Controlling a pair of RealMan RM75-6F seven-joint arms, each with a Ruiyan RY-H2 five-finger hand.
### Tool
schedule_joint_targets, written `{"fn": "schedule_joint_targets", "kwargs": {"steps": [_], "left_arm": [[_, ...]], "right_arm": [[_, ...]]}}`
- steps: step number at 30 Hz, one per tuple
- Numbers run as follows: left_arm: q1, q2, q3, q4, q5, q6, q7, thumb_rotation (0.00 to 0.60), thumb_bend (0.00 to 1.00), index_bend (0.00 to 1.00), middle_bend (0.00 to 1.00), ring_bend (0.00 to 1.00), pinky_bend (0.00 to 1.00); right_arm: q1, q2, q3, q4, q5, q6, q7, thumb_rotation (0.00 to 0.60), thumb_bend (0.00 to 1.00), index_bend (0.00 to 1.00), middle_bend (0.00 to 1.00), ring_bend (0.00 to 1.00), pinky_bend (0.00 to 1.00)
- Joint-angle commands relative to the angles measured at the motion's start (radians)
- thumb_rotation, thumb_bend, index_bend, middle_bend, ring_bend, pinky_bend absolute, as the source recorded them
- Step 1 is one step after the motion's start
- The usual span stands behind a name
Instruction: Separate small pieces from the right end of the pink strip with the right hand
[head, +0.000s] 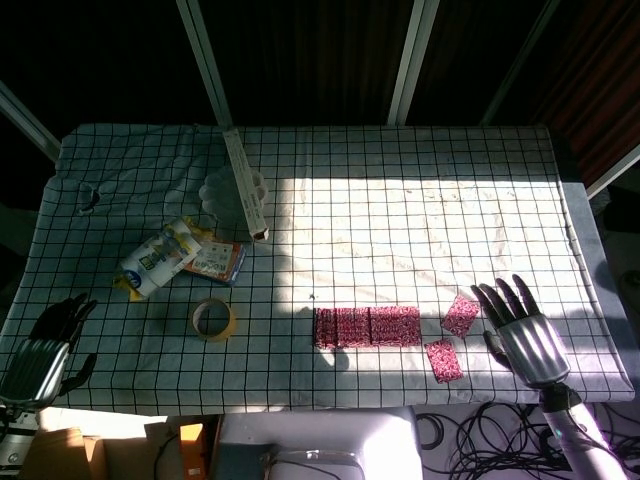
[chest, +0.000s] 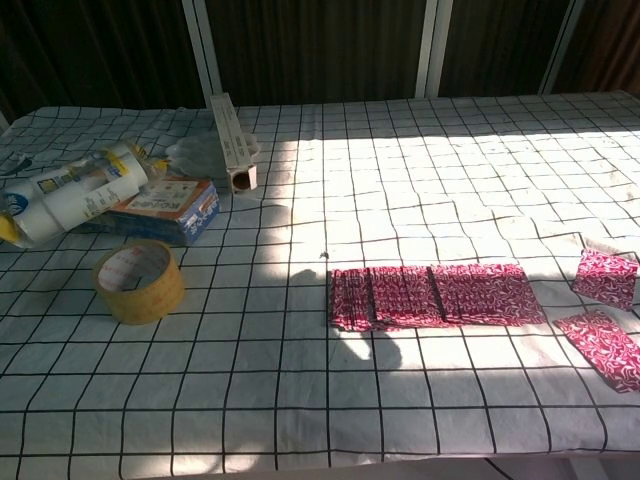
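Cloth, patterned strip, tape and packaging, as we are seeing them

We are looking at a matt white tablecloth (chest: 300, 400) with a black grid, slightly wrinkled; the pink strip (chest: 435, 296) is showing a matt, finely patterned face, as are the two loose pieces (chest: 606, 345). The tape roll (chest: 138, 280) is looking glossy, the right hand (head: 527, 340) is gleaming like ribbed metal, and the packet (chest: 70, 196) is shining like plastic.

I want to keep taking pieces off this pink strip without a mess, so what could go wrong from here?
1. The right hand hangs open beside the upper loose piece; reaching back for the pink strip, it could sweep that piece away.
2. The lower loose piece lies near the table's front edge and might get knocked off.
3. Nothing holds the strip down, so pulling on its right end may drag extra pieces along.
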Motion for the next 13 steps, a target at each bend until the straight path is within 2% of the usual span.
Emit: {"fn": "schedule_joint_targets", "kwargs": {"steps": [1,4,8,13], "left_arm": [[0.004,-0.002,0.001,0.004,0.002,0.004,-0.003,0.600,0.40,0.00,0.00,0.00,0.09],[0.005,-0.005,0.000,0.004,0.000,0.005,0.002,0.600,0.40,0.00,0.00,0.00,0.09],[0.007,-0.011,-0.001,0.003,0.003,0.011,0.016,0.600,0.40,0.00,0.00,0.00,0.09],[0.016,-0.014,0.003,0.004,0.003,0.019,0.029,0.600,0.40,0.00,0.00,0.00,0.09]], "right_arm": [[-0.094,-0.003,0.056,0.096,0.001,0.123,0.205,0.600,0.44,0.00,0.00,0.00,0.00],[-0.114,0.008,0.056,0.116,0.023,0.106,0.229,0.600,0.44,0.00,0.00,0.00,0.00],[-0.119,0.027,0.053,0.085,0.034,0.059,0.219,0.600,0.44,0.00,0.00,0.00,0.00],[-0.102,0.040,0.047,0.063,0.002,0.002,0.213,0.600,0.44,0.00,0.00,0.00,0.00]]}}
